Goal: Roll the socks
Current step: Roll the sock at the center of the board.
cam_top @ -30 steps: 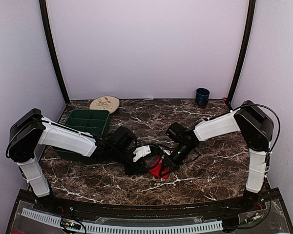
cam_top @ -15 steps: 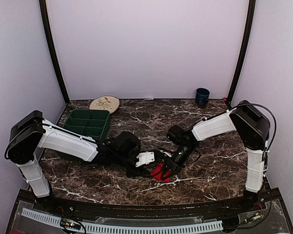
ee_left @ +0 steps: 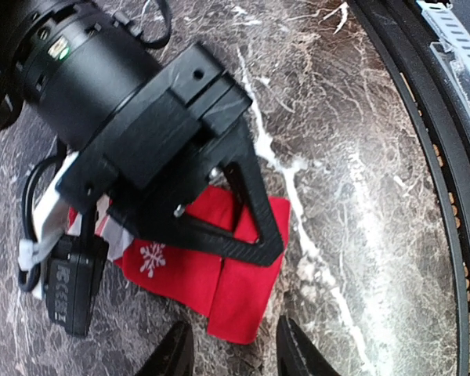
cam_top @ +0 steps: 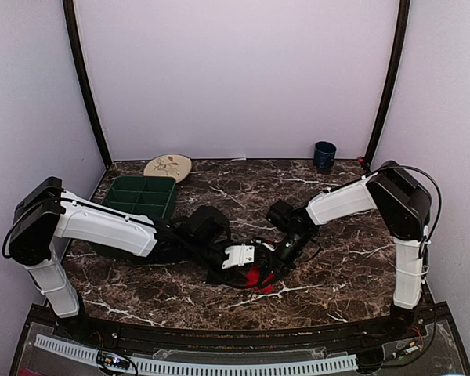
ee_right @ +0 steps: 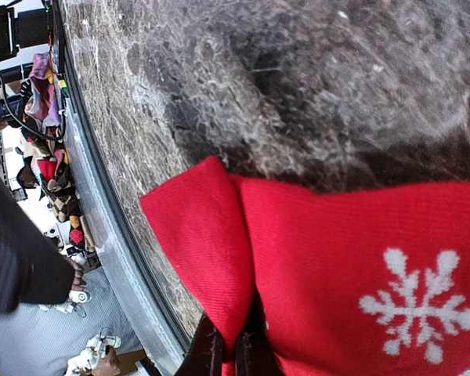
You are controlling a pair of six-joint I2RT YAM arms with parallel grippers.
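Two arms meet near the front-centre of the marbled worktop [cam_top: 345,258], both tools down over the red sock [cam_top: 257,276] lying there. We read the right tool [ee_right: 229,348] as closed tight, pinching a fold of the red sock at its edge. The left tool [ee_left: 233,354] is partly open, fingertips [ee_left: 176,356] apart on either side of the sock's near corner, not touching it, nothing held. Well clear of this: green compartment tray [cam_top: 116,190] at back left beside the left forearm, patterned plate [cam_top: 168,167] behind it by the rear wall, dark blue cup [cam_top: 324,154] at back right. From above we get only a sliver of red, since both tools and a white bracket [cam_top: 239,256] on the left one cover the rest, and we cannot read either jaw gap there. The left wrist view fills that in: a fold line across the sock, one white snowflake [ee_left: 151,258], the right tool's black body lying over the sock's upper half, and the black edge rail [ee_left: 423,172] just beyond. Only the right wrist view shows the pinch up close, plus a black part of the robot and coloured clutter past the worktop edge.
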